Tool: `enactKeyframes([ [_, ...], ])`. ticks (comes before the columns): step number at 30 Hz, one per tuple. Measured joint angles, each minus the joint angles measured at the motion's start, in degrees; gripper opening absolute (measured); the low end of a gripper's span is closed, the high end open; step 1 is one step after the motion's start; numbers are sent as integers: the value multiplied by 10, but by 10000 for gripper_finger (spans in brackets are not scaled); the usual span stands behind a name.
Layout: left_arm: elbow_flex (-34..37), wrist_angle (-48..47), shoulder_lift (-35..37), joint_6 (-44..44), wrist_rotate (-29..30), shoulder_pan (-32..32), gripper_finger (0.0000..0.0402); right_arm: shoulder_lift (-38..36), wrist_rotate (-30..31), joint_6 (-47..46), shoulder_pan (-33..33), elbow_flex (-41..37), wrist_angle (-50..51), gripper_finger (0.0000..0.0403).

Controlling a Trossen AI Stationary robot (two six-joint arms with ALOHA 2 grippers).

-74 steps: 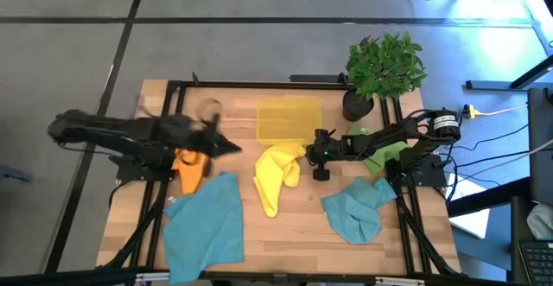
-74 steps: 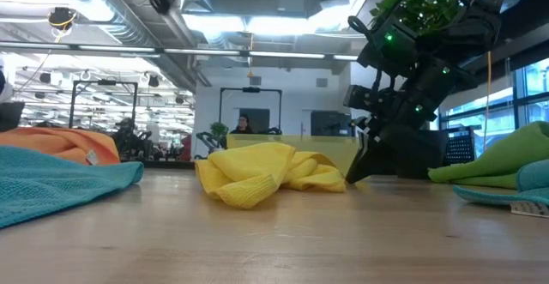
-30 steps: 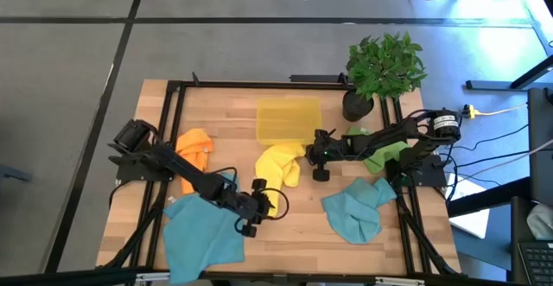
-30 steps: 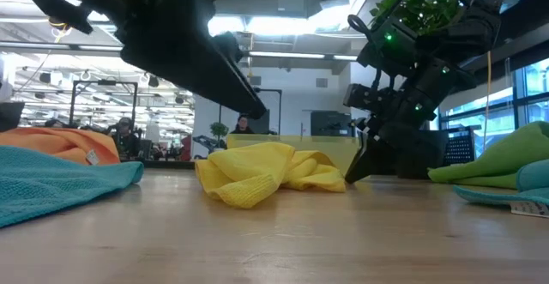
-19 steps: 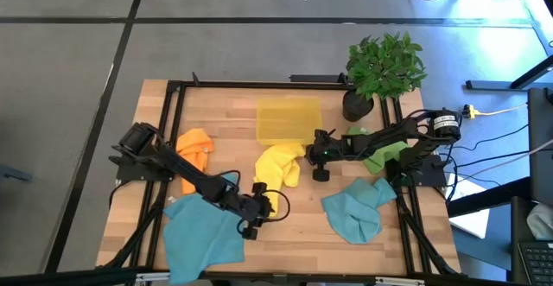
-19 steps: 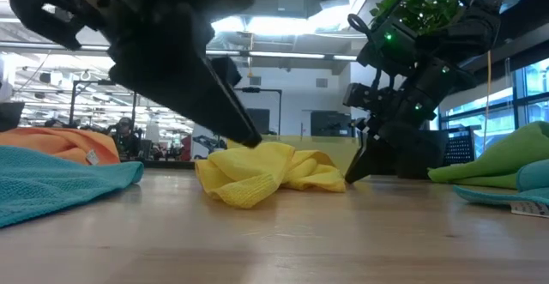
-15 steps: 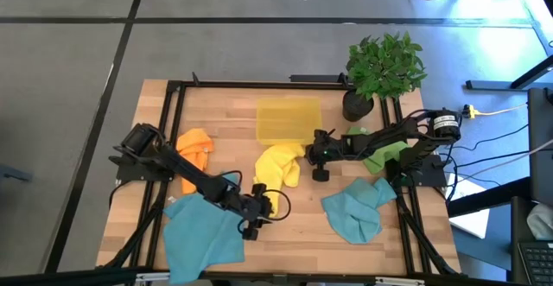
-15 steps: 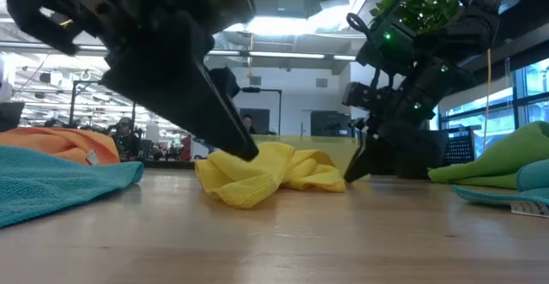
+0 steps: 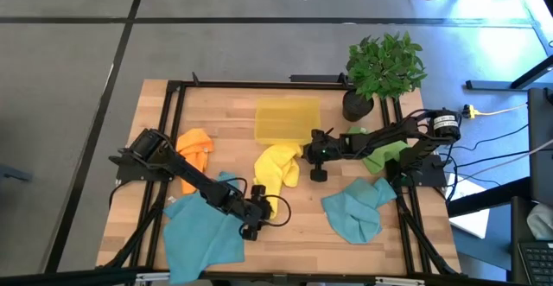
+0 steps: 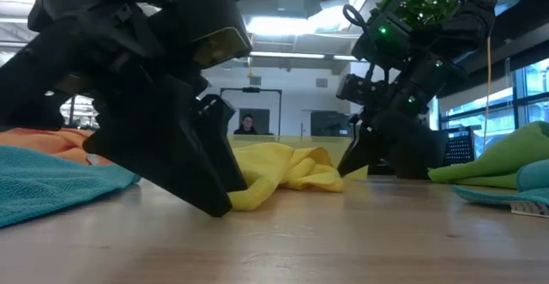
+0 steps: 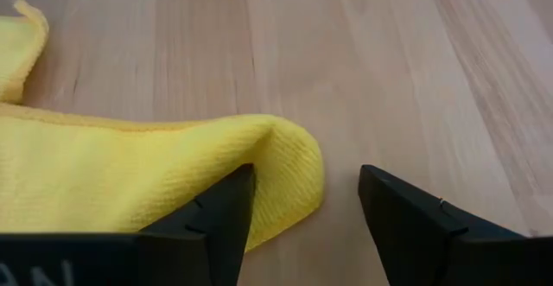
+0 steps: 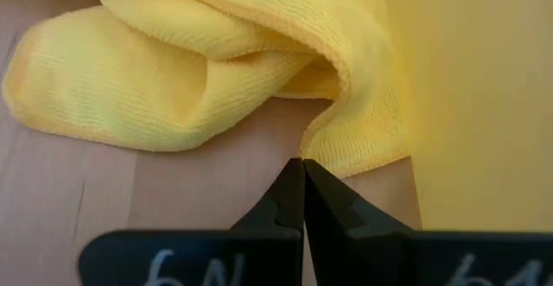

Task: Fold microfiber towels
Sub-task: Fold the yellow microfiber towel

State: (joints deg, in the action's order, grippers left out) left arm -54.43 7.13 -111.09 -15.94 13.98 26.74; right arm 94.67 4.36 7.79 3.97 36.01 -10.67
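Note:
A crumpled yellow towel [image 9: 276, 169] lies mid-table, seen also in the low view [image 10: 283, 168]. My left gripper [image 11: 307, 172] is open, low over the table at the towel's near end [image 9: 266, 206], with the towel's rounded fold [image 11: 289, 169] between its fingers. My right gripper [image 12: 302, 163] is shut, its tips at the towel's far edge [image 12: 341, 152] beside the yellow bin [image 9: 288, 120]. An orange towel [image 9: 194, 148], a teal towel at the left [image 9: 203, 230], a teal towel at the right [image 9: 354, 208] and a green towel [image 9: 380, 158] lie on the table. My left gripper has one finger [image 11: 216, 221] in front of the side of the yellow towel's near fold; I cannot tell whether it touches. The fingers slant down from the table's near left. My right gripper's shut fingertips [image 12: 298, 178] stand at the towel's far edge; I cannot tell whether they touch it.
A potted plant [image 9: 384, 66] stands at the far right corner. The black frame rails [image 9: 173, 87] run along the table's edges. Bare wood [image 9: 298, 234] shows near the front edge between the two teal towels.
My left gripper has come down from well above the table to just over it, at the yellow towel's near end. The towel lies as before.

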Motion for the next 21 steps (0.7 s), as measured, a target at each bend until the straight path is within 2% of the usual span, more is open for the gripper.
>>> enactKeyframes([
  [3,0,2,-2,-1,16,1,194,0,0,-1,0,0,7,4],
  [6,0,4,-3,3,34,7,163,0,0,-1,0,0,17,4],
  [14,1,-1,0,15,56,14,16,-7,0,-2,0,0,38,4],
  [21,5,-43,54,11,76,18,1,-83,0,-14,0,0,100,4],
])
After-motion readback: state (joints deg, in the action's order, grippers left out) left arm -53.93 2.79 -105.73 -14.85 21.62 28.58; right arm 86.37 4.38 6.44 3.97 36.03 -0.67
